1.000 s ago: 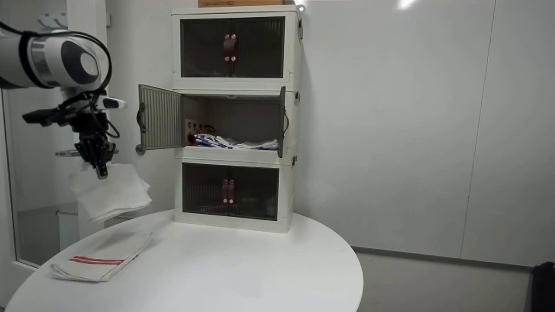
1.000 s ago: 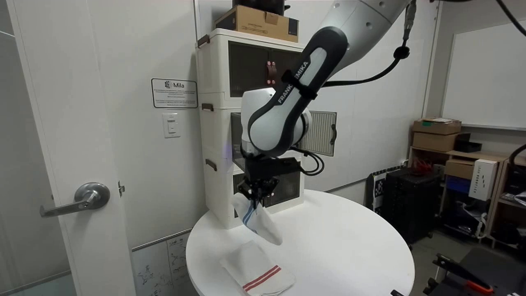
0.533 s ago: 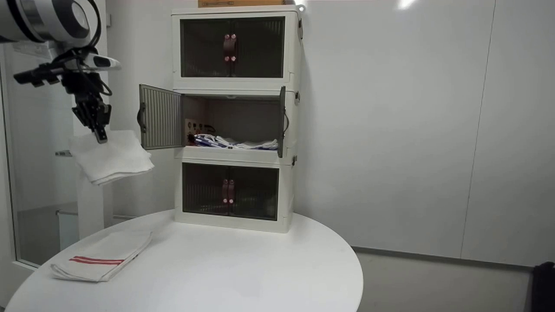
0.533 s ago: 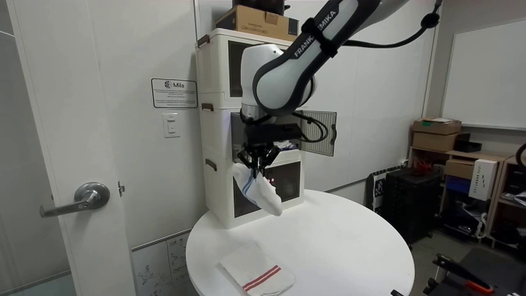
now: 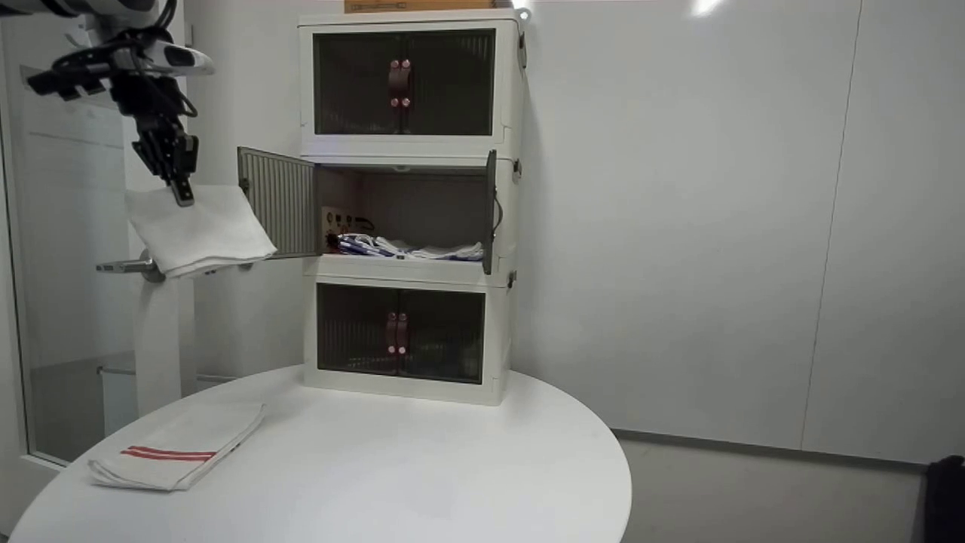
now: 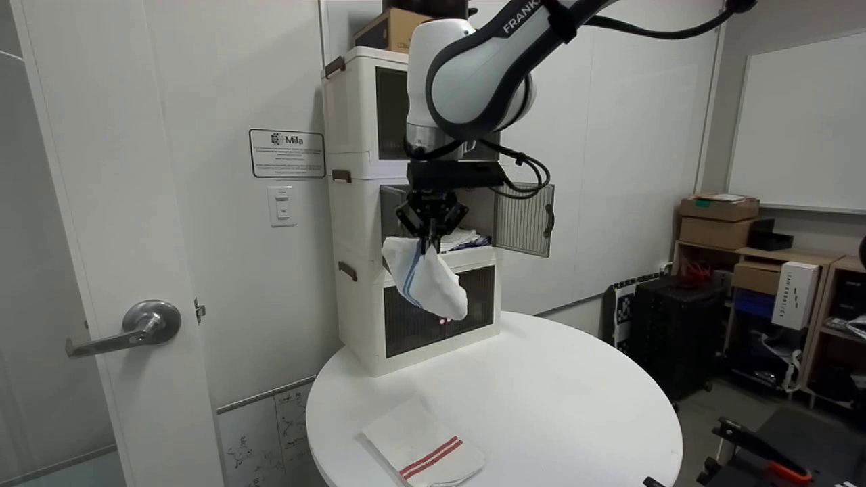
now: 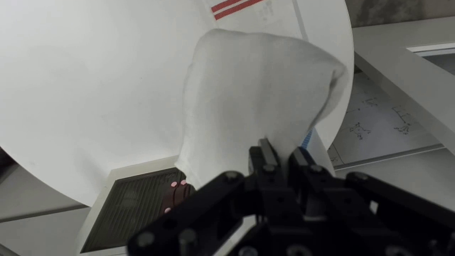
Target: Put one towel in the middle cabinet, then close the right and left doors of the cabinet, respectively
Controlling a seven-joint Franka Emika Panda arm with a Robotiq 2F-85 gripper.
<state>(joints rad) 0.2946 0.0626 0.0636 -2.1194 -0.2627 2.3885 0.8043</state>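
Note:
My gripper point(image 5: 183, 197) is shut on the upper part of the white folded towel point(image 5: 211, 234), which hangs below it in the air. In an exterior view the towel point(image 6: 433, 287) shows blue stripes and hangs in front of the tower. From the wrist view, its cloth point(image 7: 249, 81) runs between the two fingertips. The middle cabinet point(image 5: 407, 270) stands open, its left door point(image 5: 280, 204) swung out to the left and its right door point(image 5: 491, 215) pointing forward, seen almost edge-on. The towel's corner overlaps the left door in that view; whether they touch, I cannot tell.
Folded blue-and-white cloths point(image 5: 407, 247) lie inside the middle cabinet. A white cloth with red stripes point(image 6: 426, 446) lies flat on the round white table point(image 6: 555, 392). The upper point(image 5: 403, 83) and lower point(image 5: 399, 332) tiers have their doors closed. A room door point(image 6: 162, 392) stands nearby.
My gripper has risen with the towel from low over the table to about the height of the middle cabinet. The cabinet doors and the striped cloth on the table stay put.

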